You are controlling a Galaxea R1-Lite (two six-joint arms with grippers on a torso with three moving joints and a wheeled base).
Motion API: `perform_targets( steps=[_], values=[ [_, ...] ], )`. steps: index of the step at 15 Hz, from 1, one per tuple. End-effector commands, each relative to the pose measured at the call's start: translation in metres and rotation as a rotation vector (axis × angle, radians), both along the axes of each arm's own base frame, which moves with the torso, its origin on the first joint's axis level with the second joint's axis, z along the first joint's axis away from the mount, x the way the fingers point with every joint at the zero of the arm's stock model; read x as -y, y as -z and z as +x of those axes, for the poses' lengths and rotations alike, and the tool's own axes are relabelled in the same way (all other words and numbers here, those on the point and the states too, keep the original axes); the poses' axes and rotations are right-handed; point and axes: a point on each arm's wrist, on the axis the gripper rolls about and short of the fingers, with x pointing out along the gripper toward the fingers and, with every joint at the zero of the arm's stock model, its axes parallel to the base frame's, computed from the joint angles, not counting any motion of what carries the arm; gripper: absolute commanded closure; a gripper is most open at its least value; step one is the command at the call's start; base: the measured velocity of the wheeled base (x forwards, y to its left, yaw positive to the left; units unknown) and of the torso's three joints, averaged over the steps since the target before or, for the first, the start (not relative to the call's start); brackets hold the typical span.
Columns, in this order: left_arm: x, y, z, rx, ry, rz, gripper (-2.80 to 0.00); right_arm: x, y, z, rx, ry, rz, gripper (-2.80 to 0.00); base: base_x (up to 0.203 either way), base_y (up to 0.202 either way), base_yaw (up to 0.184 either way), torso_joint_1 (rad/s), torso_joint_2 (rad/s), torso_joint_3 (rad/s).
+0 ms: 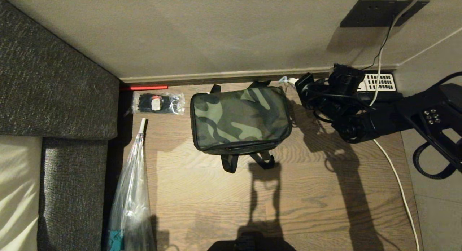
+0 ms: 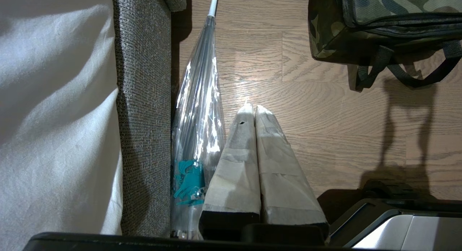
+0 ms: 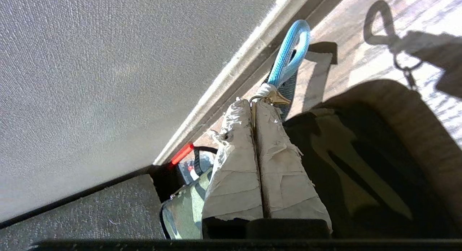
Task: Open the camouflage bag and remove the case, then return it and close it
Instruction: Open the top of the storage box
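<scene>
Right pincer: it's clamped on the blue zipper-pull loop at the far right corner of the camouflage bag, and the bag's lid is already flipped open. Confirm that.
Not quite. The right pincer is shut on the metal ring of the blue zipper-pull loop at that corner, but the camouflage bag is still closed: the head view shows its lid flat, with no lining or case in sight.

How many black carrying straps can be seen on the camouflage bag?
2. One strap loops onto the floor from the front edge of the camouflage bag; the other strap arches behind its far edge, near the wall. Others may be hidden under the bag.
</scene>
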Motion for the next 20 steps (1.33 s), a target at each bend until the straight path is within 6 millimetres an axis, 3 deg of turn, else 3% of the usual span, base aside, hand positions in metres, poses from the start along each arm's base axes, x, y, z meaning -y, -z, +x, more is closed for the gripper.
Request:
perform_targets(
  steps=[1, 7, 8, 9, 15, 17, 20],
  values=[
    [0.000, 0.000, 0.000, 0.001, 0.000, 0.000, 0.00, -0.002, 0.003, 0.004, 0.020, -0.006, 0.008, 0.00, 0.000, 0.000, 0.000, 0.000, 0.00, 0.000],
    [0.000, 0.000, 0.000, 0.002, 0.000, 0.000, 0.00, -0.003, 0.004, 0.005, 0.084, -0.047, -0.014, 0.00, 0.000, 0.000, 0.000, 0.000, 0.00, 0.000],
    [0.000, 0.000, 0.000, 0.003, 0.000, 0.000, 0.00, -0.003, 0.005, 0.004, 0.078, -0.053, -0.018, -1.27, 0.000, 0.000, 0.000, 0.000, 0.00, 0.000],
    [0.000, 0.000, 0.000, 0.002, 0.000, 0.000, 0.00, -0.004, 0.006, 0.004, 0.076, -0.054, -0.021, -2.80, 0.000, 0.000, 0.000, 0.000, 0.00, 0.000],
    [0.000, 0.000, 0.000, 0.002, 0.000, 0.000, 0.00, 0.000, 0.022, -0.009, 0.016, -0.052, -0.078, -2.80, 0.000, 0.000, 0.000, 0.000, 0.00, 0.000],
    [0.000, 0.000, 0.000, 0.002, 0.000, 0.000, 0.00, 0.005, 0.028, -0.024, -0.027, -0.082, -0.122, -2.80, 0.000, 0.000, 0.000, 0.000, 0.00, 0.000],
    [0.000, 0.000, 0.000, 0.002, 0.000, 0.000, 0.00, 0.015, 0.021, -0.056, -0.073, -0.125, -0.155, -2.80, 0.000, 0.000, 0.000, 0.000, 0.00, 0.000]
  ],
)
